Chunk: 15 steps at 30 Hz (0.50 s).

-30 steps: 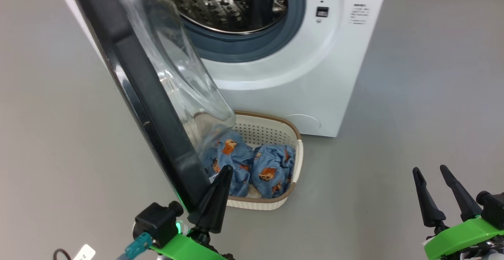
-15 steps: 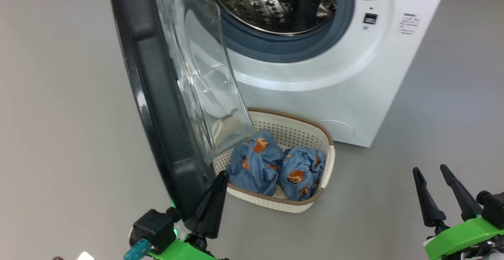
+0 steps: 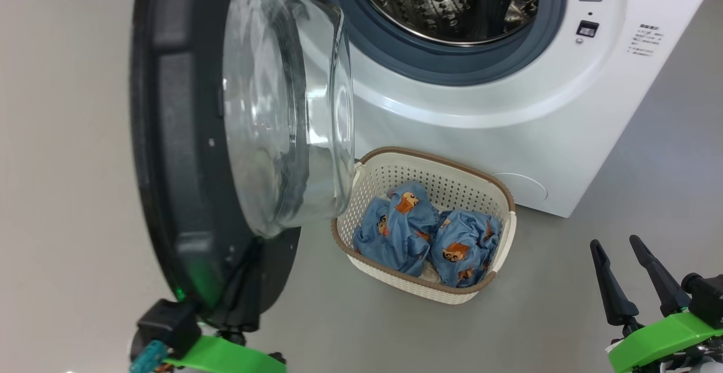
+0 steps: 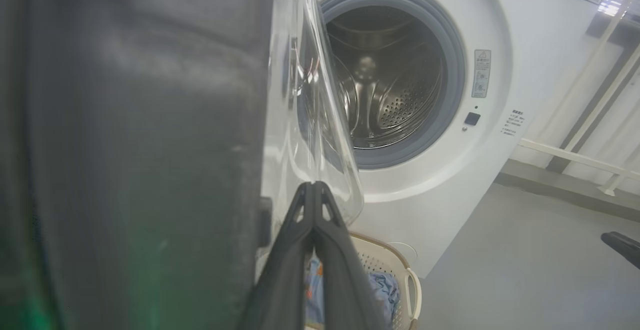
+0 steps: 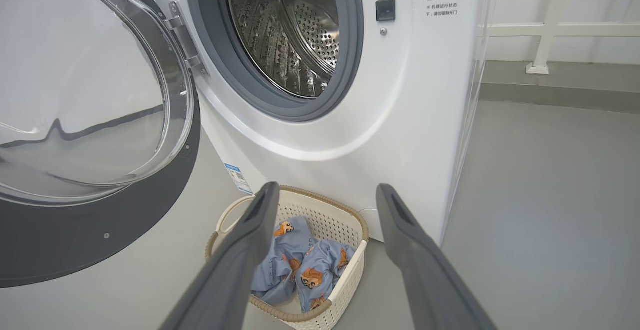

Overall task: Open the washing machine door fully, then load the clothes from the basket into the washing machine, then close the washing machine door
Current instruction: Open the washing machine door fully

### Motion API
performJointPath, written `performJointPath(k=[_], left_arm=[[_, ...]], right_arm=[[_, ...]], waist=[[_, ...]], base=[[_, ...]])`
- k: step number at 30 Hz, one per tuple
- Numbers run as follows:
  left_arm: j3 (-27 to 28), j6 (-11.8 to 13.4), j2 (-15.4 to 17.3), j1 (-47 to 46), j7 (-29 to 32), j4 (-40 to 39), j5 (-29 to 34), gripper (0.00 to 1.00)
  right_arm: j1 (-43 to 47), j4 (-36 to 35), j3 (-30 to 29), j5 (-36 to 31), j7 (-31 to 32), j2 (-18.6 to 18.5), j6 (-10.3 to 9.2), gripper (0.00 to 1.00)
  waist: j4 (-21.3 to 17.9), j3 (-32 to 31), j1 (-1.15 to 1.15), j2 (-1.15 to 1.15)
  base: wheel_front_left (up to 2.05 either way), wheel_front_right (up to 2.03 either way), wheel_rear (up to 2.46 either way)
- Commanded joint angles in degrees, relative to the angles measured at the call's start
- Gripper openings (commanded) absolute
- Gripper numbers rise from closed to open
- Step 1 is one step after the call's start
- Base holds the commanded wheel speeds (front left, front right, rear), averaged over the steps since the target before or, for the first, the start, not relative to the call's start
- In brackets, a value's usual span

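The left fingers [image 4: 300,240] are pressed together into one dark wedge. They rise from the bottom centre of the left wrist view, their tips just beside the edge of the glass bowl [image 3: 271,107] and the black rim of the washing machine door [image 3: 169,135]. Whether they actually touch the door cannot be told. The right fingers [image 5: 240,250] are spread wide with nothing between them. In the head view they stand at the lower right, well apart from everything else.

The door stands swung out at the left of the head view, with its bowl bulging toward the middle of the frame. The washing machine [image 3: 480,107] takes up the upper right. Its steel drum [image 3: 452,0] lies exposed inside the grey gasket [image 3: 429,59].

The basket [image 3: 508,195] sits on the grey floor [image 3: 621,181] just below the machine's front, at the lower centre. The clothes [image 3: 398,231] lie bunched in it as two blue bundles, with a pale piece showing beneath them.
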Motion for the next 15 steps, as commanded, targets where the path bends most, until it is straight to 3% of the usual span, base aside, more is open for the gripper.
performJointPath(k=[1, 15], left_arm=[[3.6, 1.1, 1.9, -0.5, -0.4, -1.2, 0.3, 0.0], [14.3, 3.1, 3.9, -2.1, -0.4, -0.5, -0.4, 0.0]], right_arm=[[-1.3, -1.4, 1.4, -0.7, -0.7, -1.3, 0.09, 1.0], [-1.8, -1.4, 1.9, -0.3, -0.7, -1.9, 0.09, 1.0]], waist=[[0.3, 0.3, 0.0, 0.0], [0.9, 1.5, 0.0, 0.0]], base=[[0.0, 0.0, 0.0], [0.0, 0.0, 0.0]])
